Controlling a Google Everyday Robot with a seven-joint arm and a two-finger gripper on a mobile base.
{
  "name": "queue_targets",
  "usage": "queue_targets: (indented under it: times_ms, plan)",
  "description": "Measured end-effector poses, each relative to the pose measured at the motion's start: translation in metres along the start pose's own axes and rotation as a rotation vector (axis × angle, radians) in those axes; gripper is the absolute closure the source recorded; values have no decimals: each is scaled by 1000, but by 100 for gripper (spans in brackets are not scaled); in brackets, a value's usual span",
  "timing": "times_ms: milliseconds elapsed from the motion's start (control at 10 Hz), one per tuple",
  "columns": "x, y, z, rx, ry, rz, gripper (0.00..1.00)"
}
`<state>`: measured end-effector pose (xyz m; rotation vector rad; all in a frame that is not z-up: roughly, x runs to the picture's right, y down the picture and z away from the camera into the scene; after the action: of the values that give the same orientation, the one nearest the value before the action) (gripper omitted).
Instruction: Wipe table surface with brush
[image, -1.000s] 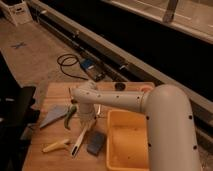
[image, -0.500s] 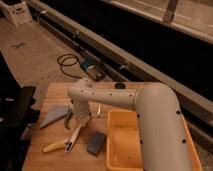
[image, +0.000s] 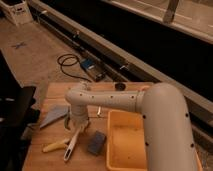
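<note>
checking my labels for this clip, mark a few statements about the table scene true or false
1. The pincer hangs over the left half of the table, shut on the brush. True.
2. The brush lies inside the yellow tub. False: it slants down onto the table, left of the tub.
3. A blue-grey block sits between brush and tub. True.
4. The yellow-handled tool is right of the tub. False: it lies left of the brush.

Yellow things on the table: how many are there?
2: the yellow tub at the right of the view and the short yellow-handled tool at lower left, beside the brush. The gripper, shut on the brush, could hide more.
</note>
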<state>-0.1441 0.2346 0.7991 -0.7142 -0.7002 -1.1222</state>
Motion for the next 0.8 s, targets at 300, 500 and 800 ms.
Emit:
queue_targets:
  times_ms: [300,500,800]
  plan:
    - [-36,41,-9,33,-28,47,100]
    - [-30,63,-4,29,-41,93,100]
    - [3,64,-5,13,-26,135,100]
